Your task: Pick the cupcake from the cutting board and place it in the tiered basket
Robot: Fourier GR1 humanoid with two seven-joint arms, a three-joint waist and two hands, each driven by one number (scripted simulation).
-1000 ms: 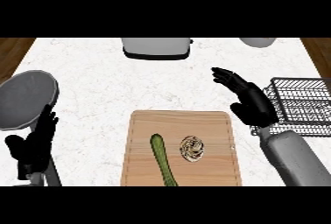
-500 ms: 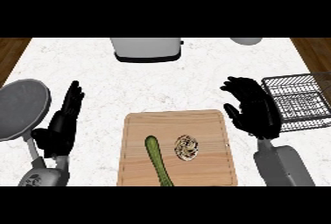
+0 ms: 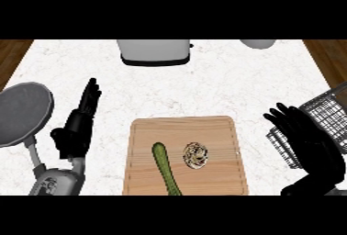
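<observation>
a white marble counter (image 3: 224, 87) fills the view from above. a wooden cutting board (image 3: 217, 137) lies at the lower middle. a grey pan (image 3: 24, 112) sits at the left edge, a toaster (image 3: 154, 51) at the top, and the wire tiered basket (image 3: 332, 114) at the right edge, partly cut off. my right hand (image 3: 311, 142) is black, fingers spread apart and holding nothing. over the last second it has slid from above the board's far right corner out to the right, in front of the basket. my left hand (image 3: 76, 133) rests open left of the board, fingers up. a long green vegetable (image 3: 165, 167) lies on the board. just right of it the cupcake (image 3: 195, 155) sits unmoved and untouched, so i judge the pick has yet to begin.
</observation>
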